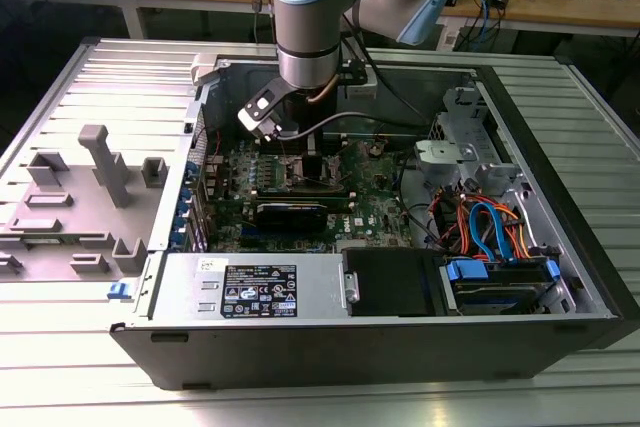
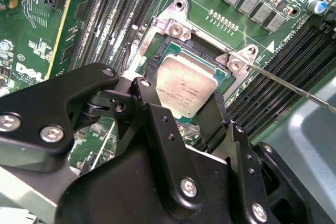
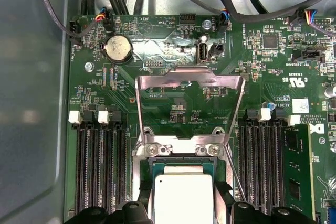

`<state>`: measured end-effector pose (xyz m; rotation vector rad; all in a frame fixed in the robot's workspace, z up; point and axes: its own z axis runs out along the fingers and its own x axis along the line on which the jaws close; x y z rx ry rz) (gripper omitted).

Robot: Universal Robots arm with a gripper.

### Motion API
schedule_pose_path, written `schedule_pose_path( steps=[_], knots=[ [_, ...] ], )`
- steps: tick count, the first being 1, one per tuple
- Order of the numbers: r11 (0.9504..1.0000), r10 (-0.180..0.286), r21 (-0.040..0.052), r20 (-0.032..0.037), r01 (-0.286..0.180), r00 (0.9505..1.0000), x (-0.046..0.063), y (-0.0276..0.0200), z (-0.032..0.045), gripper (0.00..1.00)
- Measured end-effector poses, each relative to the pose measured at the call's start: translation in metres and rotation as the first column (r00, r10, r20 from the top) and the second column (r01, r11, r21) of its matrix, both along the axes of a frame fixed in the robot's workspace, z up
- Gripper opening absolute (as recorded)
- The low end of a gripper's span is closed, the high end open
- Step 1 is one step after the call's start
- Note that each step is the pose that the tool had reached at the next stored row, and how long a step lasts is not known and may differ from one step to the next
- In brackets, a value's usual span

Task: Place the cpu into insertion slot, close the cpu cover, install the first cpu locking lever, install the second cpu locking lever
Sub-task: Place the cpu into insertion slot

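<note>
At the exterior view's left, a grey fixture tray lies beside the open computer case, well apart from the work. Toward the middle the arm reaches down to the green motherboard. There the gripper is closed to chip width, its black fingers against two opposite edges of the cpu. The cpu sits over the insertion slot; whether it is fully seated I cannot tell. The cpu cover stands raised just beyond it.

The likely trouble is tilt: a chip going in slightly canted could bind on the slot's rim or bend contacts under pressure. A thin lever wire runs near the slot and might catch a finger. At the exterior view's right, the drive cables lie well apart — little risk there.
</note>
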<state>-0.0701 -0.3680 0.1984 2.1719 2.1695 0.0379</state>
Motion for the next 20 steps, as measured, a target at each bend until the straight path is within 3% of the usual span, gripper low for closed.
schedule_pose_path(
  steps=[14,20],
  knots=[
    [1.0,-0.002,0.0002,0.0,0.002,1.0,0.0013,0.0,-0.0041,0.54],
    [1.0,-0.002,0.0006,0.0002,0.002,1.0,0.0013,0.0001,-0.0045,0.61]
  ],
)
